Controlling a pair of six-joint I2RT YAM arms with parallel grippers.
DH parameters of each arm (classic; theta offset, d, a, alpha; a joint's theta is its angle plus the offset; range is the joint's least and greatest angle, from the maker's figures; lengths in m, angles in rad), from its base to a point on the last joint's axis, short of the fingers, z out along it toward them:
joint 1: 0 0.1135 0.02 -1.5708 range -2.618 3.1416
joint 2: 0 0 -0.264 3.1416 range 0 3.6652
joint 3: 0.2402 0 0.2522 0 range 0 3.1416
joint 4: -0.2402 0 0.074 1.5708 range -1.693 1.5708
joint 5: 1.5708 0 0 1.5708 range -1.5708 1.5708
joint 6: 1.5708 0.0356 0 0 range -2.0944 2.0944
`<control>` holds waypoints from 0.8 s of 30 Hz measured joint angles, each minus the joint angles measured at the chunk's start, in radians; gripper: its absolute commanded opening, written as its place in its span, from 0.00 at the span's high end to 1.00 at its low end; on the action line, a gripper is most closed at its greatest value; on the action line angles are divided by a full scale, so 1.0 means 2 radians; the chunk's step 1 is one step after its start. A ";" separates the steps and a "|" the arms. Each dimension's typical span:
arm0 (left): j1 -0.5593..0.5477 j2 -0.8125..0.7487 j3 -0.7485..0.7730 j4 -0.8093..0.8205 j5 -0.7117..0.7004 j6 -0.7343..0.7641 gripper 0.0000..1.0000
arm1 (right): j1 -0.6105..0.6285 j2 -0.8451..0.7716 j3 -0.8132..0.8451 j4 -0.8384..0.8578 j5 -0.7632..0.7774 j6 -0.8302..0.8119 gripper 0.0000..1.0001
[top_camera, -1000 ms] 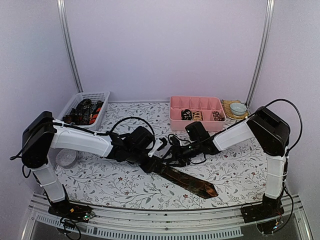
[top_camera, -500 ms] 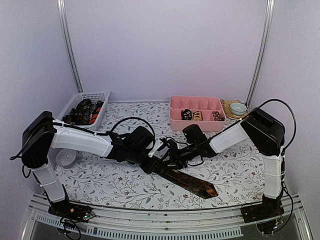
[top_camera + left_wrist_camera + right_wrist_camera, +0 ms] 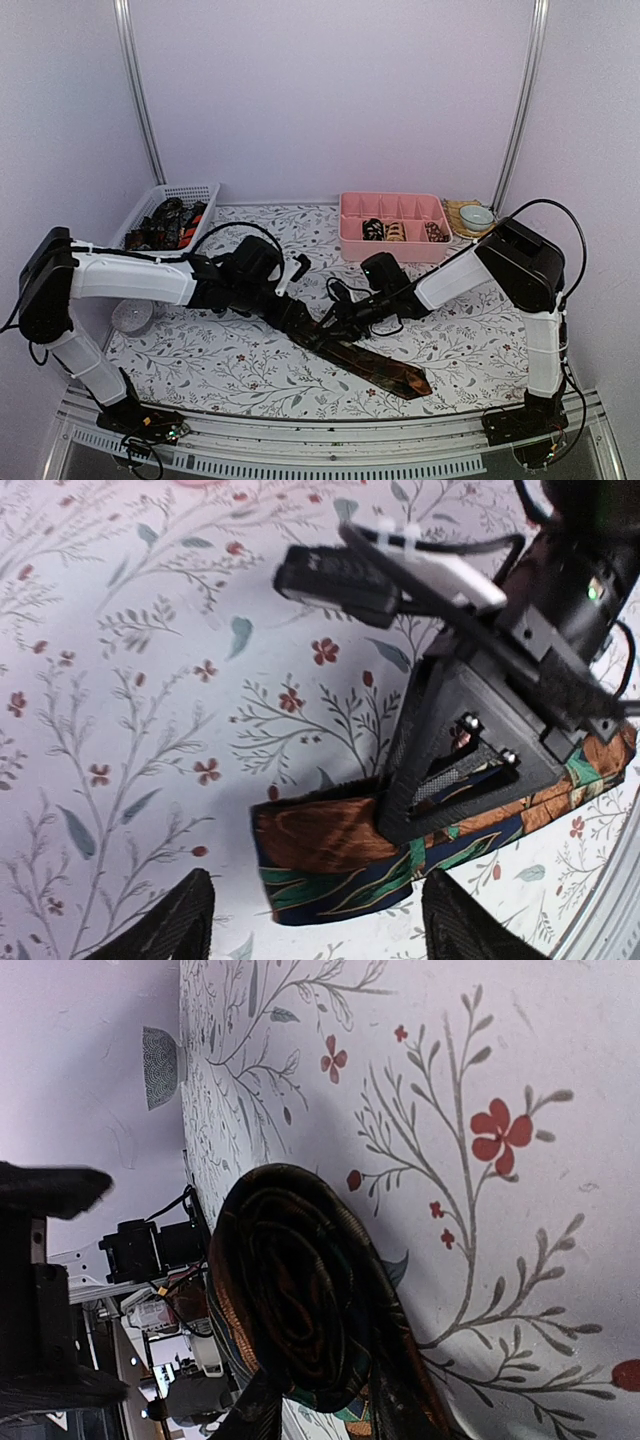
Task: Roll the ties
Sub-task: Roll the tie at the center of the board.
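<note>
We see plain lavender walls (image 3: 330, 90) closing in a surface (image 3: 230, 360) covered with floral-print cloth, two metal poles (image 3: 138, 90) rising at its back corners, everything evenly lit.

Left arm (image 3: 140, 278): elbow folded back, forearm stretched low toward centre. Left end effector (image 3: 318, 900) has its fingers (image 3: 185, 925) spread wide, nothing between them. Right arm (image 3: 460, 272): elbow high, forearm sloping down. Right end effector (image 3: 330, 1410) is clamped on the tie (image 3: 300, 1290), just ahead of the left end effector.
</note>
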 measured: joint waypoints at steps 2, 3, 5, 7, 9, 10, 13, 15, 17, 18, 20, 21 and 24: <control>0.011 -0.022 -0.005 0.002 0.001 -0.009 0.17 | 0.001 0.001 -0.001 0.003 0.000 0.000 0.71; 0.016 -0.030 -0.006 0.001 0.002 -0.012 0.16 | 0.001 0.002 -0.001 0.004 0.000 0.000 0.70; 0.020 -0.038 -0.008 0.001 0.001 -0.014 0.16 | 0.001 0.002 -0.001 0.006 0.000 0.000 0.70; 0.020 -0.039 -0.016 0.000 0.000 -0.011 0.19 | 0.001 0.002 -0.001 0.006 0.001 0.000 0.71; 0.020 -0.038 -0.033 -0.004 -0.002 -0.007 0.27 | 0.001 0.002 -0.001 0.006 0.000 0.000 0.70; 0.020 -0.037 -0.038 -0.006 -0.004 -0.007 0.31 | 0.001 0.002 -0.001 0.006 0.000 0.000 0.71; 0.019 -0.028 -0.057 -0.013 -0.010 0.003 0.34 | 0.001 0.002 -0.001 0.007 0.000 0.000 0.70; 0.017 -0.026 -0.066 -0.014 -0.011 0.009 0.34 | 0.001 0.003 -0.001 0.007 0.000 0.000 0.70; 0.014 -0.026 -0.071 -0.013 -0.013 0.015 0.34 | 0.001 0.003 -0.001 0.008 0.000 0.000 0.71; 0.011 -0.025 -0.071 -0.012 -0.014 0.017 0.34 | 0.001 0.003 -0.001 0.008 0.000 0.000 0.70; 0.006 -0.018 -0.070 -0.007 -0.021 0.021 0.33 | 0.001 0.003 0.000 0.008 0.000 0.000 0.70; 0.003 -0.010 -0.069 -0.007 -0.023 0.023 0.33 | 0.001 0.004 0.000 0.008 0.000 0.000 0.70; -0.005 0.019 -0.063 -0.007 -0.031 0.027 0.31 | 0.001 0.005 0.000 0.010 0.000 0.000 0.70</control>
